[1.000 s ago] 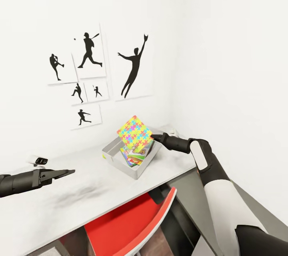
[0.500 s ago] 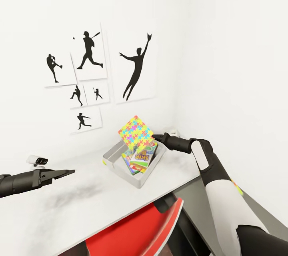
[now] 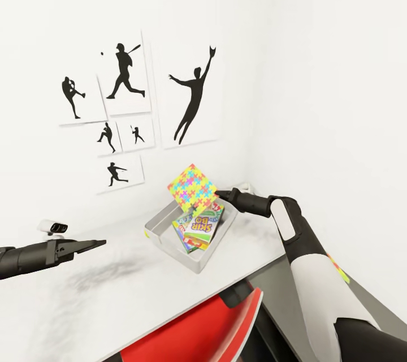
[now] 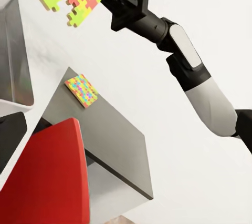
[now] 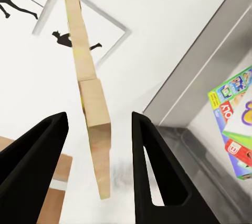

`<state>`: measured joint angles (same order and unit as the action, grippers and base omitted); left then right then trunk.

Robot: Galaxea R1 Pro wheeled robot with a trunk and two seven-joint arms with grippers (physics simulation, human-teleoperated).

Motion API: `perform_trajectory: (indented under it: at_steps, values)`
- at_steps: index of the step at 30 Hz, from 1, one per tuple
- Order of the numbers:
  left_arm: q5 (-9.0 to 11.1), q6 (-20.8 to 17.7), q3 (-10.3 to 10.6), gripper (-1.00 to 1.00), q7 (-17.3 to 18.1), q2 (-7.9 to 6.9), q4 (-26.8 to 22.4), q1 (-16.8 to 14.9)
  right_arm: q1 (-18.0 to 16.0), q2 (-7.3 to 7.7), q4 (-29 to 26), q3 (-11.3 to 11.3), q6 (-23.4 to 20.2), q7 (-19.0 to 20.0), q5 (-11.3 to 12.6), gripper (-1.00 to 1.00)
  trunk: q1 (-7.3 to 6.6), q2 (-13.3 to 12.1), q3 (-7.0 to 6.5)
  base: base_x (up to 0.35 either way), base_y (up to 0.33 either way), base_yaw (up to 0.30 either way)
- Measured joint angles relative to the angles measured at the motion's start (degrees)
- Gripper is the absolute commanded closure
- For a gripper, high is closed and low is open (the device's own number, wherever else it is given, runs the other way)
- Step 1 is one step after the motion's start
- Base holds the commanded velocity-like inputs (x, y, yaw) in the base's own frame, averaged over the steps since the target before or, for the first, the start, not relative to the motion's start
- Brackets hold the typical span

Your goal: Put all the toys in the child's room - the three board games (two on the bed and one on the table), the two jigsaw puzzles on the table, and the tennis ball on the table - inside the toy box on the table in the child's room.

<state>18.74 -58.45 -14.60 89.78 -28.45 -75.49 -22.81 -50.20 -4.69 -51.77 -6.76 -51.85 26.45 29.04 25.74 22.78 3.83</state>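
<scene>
A multicoloured jigsaw puzzle [image 3: 191,187] hangs tilted above the toy box [image 3: 155,231], which stands on the light grey table [image 3: 113,288]. My right gripper [image 3: 219,194] is at the puzzle's corner. In the right wrist view the puzzle [image 5: 93,109] stands edge-on between the fingers [image 5: 152,166], with a gap on each side. Board games [image 3: 199,226] lie in the box, a white one with purple lettering on top. A second jigsaw puzzle [image 4: 81,90] lies on the lower dark grey section. My left gripper [image 3: 99,244] hovers wide open over the table's left part. The tennis ball and bed are out of view.
A red chair [image 3: 215,328] is tucked under the table's front edge. A small white device [image 3: 52,227] sits on the table by the left arm. Black ball-player pictures [image 3: 189,96] hang on the wall behind; the room corner is just right of the box.
The head view has shifted a little, so the box sits lower in it and the games inside show more. The puzzle and both arms have kept their places.
</scene>
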Motion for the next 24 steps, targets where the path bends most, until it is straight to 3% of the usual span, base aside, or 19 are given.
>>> perform_trajectory:
  at_steps: [9, 17, 24]
  values:
    - [0.0, 0.11, 0.0, -1.0, 0.0, 0.05, 0.0, 0.0, -1.51, 0.98, 1.4, -0.06, -3.0, -0.65, -0.22, 1.0, 0.0, 0.0, 0.0, 0.002, 0.0, 0.0]
    - [0.0, 0.17, 0.0, -1.0, 0.0, 0.16, 0.0, 0.01, -8.1, 1.48, 12.27, 0.01, -6.64, -7.03, -0.37, 1.0, 0.0, 0.0, 0.0, 0.0, 0.0, 0.0]
    - [0.0, 0.17, 0.0, -1.0, 0.0, 0.17, 0.0, -0.01, -10.09, 1.32, 15.73, 0.18, -6.99, -8.36, -0.2, 1.0, 0.0, 0.0, 0.0, 0.0, 0.0, 0.0]
